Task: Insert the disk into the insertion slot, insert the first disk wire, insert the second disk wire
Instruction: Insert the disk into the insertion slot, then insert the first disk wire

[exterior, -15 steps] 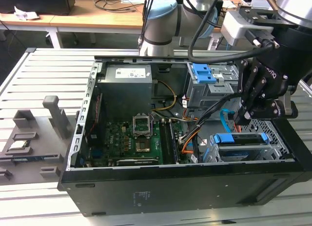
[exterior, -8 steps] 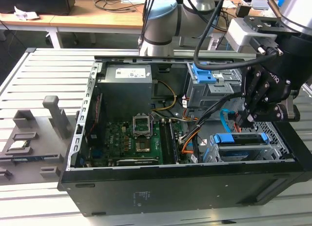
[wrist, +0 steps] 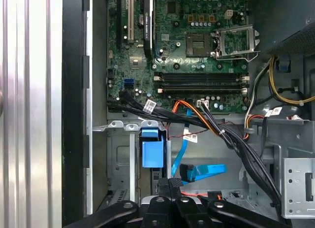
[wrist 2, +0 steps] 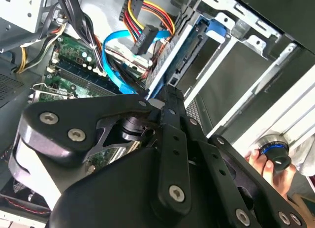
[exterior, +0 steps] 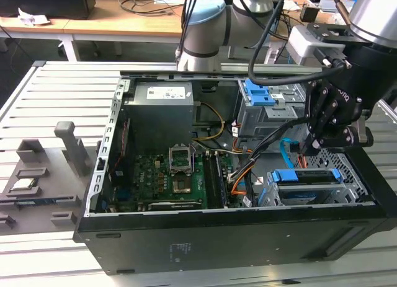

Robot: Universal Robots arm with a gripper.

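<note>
The jaws look pressed together with nothing pinched between them, and the gripper hangs just above the disk, which sits in the insertion slot with its long axis running across the exterior view. In the first wrist view the flat light-blue second disk wire lies just beside the fingertips; the disk's carrier is glossy blue plastic, the slot perforated sheet metal.

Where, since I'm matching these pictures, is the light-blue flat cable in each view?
Exterior view: light-blue cable just above the disk, towards the exterior view's right.
Second wrist view: cable loops beside the orange-red wires.
First wrist view: cable next to the blue plastic tab.
Shared landmark: green motherboard.
</note>
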